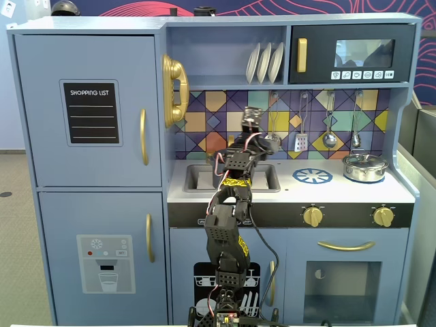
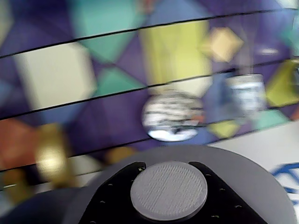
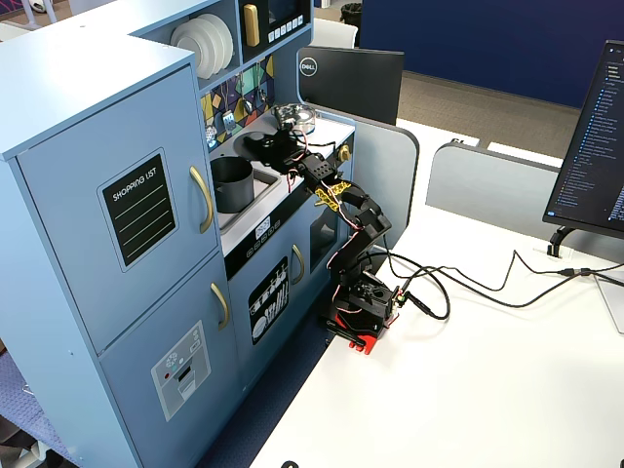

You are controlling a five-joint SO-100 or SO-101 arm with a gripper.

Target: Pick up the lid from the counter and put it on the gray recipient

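Above counter (image 1: 340, 194), lid (image 2: 168, 190) flat, knob upward

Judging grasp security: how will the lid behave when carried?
The lid looks stiff, probably light plastic. Its matte, ribbed knob should grip well, but held only there it may tilt.

Gray recipient (image 3: 232, 183) in sink (image 3: 237, 211), lid (image 3: 257, 142) above

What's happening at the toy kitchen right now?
The arm holds the dark gray lid in its hand, raised over the counter near the tiled wall. The wrist view is blurred, which suggests motion. The gray pot stands open in the sink, with the lid not yet on it.
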